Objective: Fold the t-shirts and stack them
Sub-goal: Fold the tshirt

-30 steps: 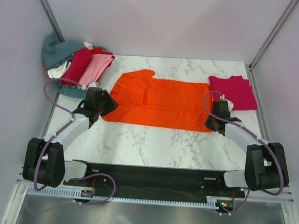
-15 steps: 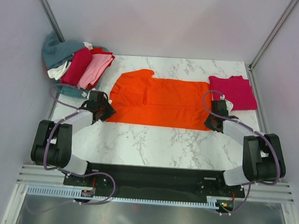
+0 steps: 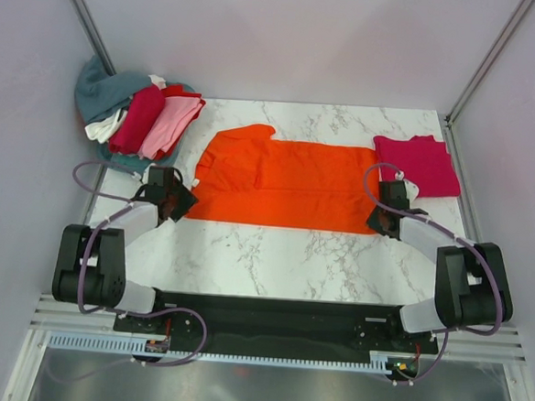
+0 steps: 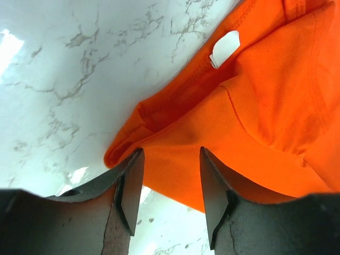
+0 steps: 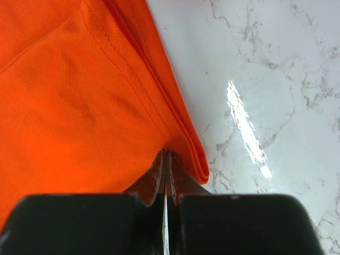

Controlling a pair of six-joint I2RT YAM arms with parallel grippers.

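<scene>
Lying flat on the marble tabletop (image 3: 273, 256), the bright orange cloth t-shirt (image 3: 282, 183) has the left hand (image 4: 171, 152) released astride its near left corner, the right hand (image 5: 166, 154) clenched at its near right hem. A folded crimson-pink cloth t-shirt (image 3: 419, 163) sits far right.

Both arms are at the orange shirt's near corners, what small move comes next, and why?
Probably open the right gripper: the left gripper's jaws stand open astride a near corner of the orange t-shirt, while the right gripper looks still shut on the other near corner.
</scene>
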